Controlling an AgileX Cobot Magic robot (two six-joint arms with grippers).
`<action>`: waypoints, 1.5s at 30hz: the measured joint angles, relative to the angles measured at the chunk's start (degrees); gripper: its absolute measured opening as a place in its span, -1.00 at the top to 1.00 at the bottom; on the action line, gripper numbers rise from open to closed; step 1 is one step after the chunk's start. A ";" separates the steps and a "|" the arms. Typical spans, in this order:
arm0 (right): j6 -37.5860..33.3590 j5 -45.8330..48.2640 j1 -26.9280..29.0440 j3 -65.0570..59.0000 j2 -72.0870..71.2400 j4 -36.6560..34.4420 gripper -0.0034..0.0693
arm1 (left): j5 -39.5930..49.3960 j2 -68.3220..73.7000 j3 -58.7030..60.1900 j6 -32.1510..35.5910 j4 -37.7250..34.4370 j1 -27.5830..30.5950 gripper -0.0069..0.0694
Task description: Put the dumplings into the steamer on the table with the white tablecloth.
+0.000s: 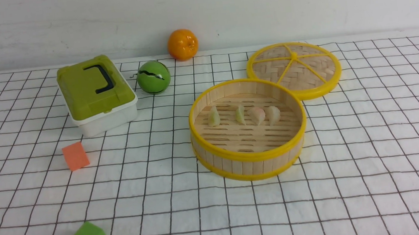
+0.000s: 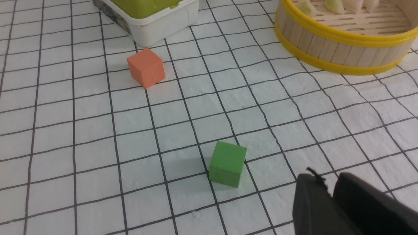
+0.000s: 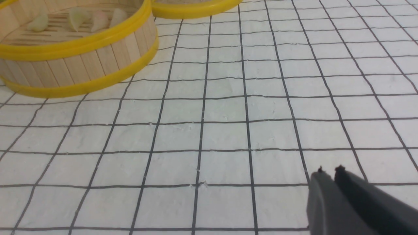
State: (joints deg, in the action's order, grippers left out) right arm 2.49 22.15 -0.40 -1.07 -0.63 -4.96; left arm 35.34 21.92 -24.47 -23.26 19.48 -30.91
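Both my end effectors empty and low at the near edge; all four dumplings lie in the steamer.

My left end effector (image 2: 328, 191) has its two dark fingers slightly apart with nothing between them, hovering over the white tablecloth (image 2: 98, 137) just beside the green cube (image 2: 227, 163); in the front view only a black corner of it shows at the lower left. My right end effector (image 3: 329, 173) has its tips nearly touching, empty, above bare cloth, and is absent from the front view. Farther out sits the orange cube (image 1: 75, 156), then the steamer (image 1: 251, 156) upright on the desk (image 1: 374, 162). The dumplings (image 1: 245, 116) form a row across its slatted floor, left to right, each standing on edge with its long axis running away from me. Both wrist views crop the steamer's rim.
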 joint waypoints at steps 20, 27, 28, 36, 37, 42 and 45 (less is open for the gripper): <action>0.00 0.05 0.18 0.00 0.00 -0.06 0.70 | -29.39 -22.39 25.55 0.25 -5.74 21.35 0.85; 0.00 0.05 0.18 0.00 0.00 -0.06 0.68 | -23.12 -22.39 26.01 7.40 -14.14 26.26 0.85; 0.00 0.05 0.18 0.00 0.00 -0.06 0.67 | -21.16 -22.39 26.01 8.92 -15.59 26.26 0.85; 0.00 0.05 0.18 0.00 0.00 -0.06 0.65 | -14.60 -22.39 26.18 19.28 -21.76 26.26 0.85; 0.00 0.05 0.18 0.00 0.00 -0.06 0.65 | -14.53 -22.39 26.18 19.48 -21.84 26.26 0.85; 0.00 0.05 0.18 0.00 0.00 -0.06 0.63 | -14.37 -22.39 26.18 20.25 -22.03 26.26 0.85; 0.00 0.05 0.18 0.00 0.00 -0.06 0.62 | -14.37 -22.39 26.18 20.45 -22.03 26.26 0.85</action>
State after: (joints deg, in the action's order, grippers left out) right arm 2.49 22.20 -0.22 -1.07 -0.63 -5.03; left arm 20.97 -0.47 1.71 -2.82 -2.56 -4.65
